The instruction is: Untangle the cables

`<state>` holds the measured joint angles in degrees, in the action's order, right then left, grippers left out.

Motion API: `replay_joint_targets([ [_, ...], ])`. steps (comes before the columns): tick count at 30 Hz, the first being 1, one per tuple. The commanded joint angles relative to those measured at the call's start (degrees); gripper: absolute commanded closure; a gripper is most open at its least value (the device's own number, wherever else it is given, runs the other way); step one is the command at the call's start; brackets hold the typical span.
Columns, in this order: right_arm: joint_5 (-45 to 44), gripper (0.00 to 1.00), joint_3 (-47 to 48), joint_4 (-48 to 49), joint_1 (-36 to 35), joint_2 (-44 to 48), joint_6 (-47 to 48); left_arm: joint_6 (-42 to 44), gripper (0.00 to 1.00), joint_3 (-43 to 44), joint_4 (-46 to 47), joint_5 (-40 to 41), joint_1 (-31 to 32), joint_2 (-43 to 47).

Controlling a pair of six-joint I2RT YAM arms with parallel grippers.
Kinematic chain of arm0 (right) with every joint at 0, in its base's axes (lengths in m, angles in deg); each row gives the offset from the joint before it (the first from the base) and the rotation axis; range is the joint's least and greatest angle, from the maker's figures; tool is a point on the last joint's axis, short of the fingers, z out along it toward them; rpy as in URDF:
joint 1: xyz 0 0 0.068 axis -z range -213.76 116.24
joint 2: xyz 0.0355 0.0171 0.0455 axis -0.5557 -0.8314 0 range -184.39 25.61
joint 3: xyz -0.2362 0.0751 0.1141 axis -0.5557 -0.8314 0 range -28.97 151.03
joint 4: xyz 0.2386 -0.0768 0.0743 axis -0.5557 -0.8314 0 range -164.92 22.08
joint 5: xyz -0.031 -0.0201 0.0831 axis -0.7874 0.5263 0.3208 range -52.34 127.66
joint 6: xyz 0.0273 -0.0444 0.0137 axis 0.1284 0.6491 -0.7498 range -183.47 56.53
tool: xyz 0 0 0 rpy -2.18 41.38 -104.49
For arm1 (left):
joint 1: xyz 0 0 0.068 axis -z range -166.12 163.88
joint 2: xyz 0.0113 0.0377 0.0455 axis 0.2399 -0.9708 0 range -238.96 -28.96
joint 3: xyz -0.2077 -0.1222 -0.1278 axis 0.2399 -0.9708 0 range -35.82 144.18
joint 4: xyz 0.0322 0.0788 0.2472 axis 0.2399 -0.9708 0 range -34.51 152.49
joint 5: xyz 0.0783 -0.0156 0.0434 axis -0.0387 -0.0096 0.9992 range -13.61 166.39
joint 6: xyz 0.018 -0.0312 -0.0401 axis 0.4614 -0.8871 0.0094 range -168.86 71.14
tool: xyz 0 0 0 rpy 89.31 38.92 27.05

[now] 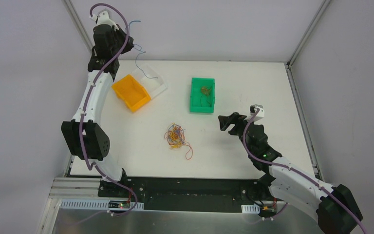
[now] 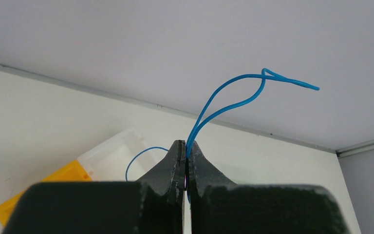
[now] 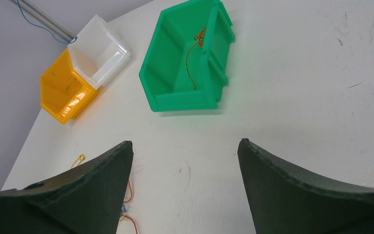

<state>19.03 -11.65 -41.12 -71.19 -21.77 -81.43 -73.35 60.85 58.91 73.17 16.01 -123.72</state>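
A tangle of thin orange, yellow and blue cables (image 1: 177, 137) lies on the white table in front of the arms; its edge shows in the right wrist view (image 3: 126, 194). My left gripper (image 1: 128, 44) is raised at the far left, shut on one blue cable (image 1: 138, 61) that hangs down to the clear bin (image 1: 152, 81). In the left wrist view my left gripper (image 2: 186, 146) pinches the blue cable (image 2: 233, 92), which loops upward. My right gripper (image 1: 225, 124) is open and empty right of the tangle, low over the table (image 3: 185, 146). A brownish cable (image 1: 205, 90) lies in the green bin (image 1: 195, 105).
An orange bin (image 1: 131, 92) sits next to the clear bin at the far left. The green bin (image 3: 175, 80), clear bin (image 3: 100, 53) and orange bin (image 3: 63, 90) show ahead of my right gripper. Walls and a metal frame rail border the table's far and side edges.
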Motion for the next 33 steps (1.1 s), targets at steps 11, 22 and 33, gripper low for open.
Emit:
replay_joint_targets([
  [11, -0.17, 0.18, -0.03, 3.0, -0.19, 1.76, -0.15, -1.4, 1.0, -1.94, 8.44, -1.56, -0.51, -10.55],
  [22, 0.01, 0.18, -0.14, 2.81, -0.23, 1.98, -0.4, -0.41, 1.0, -11.37, 7.95, 2.16, -0.04, -14.33],
  [33, -0.18, 0.18, 0.77, 1.6, -0.2, 0.53, -0.92, -4.95, 1.0, -0.35, -10.69, 7.86, 1.74, -24.87],
])
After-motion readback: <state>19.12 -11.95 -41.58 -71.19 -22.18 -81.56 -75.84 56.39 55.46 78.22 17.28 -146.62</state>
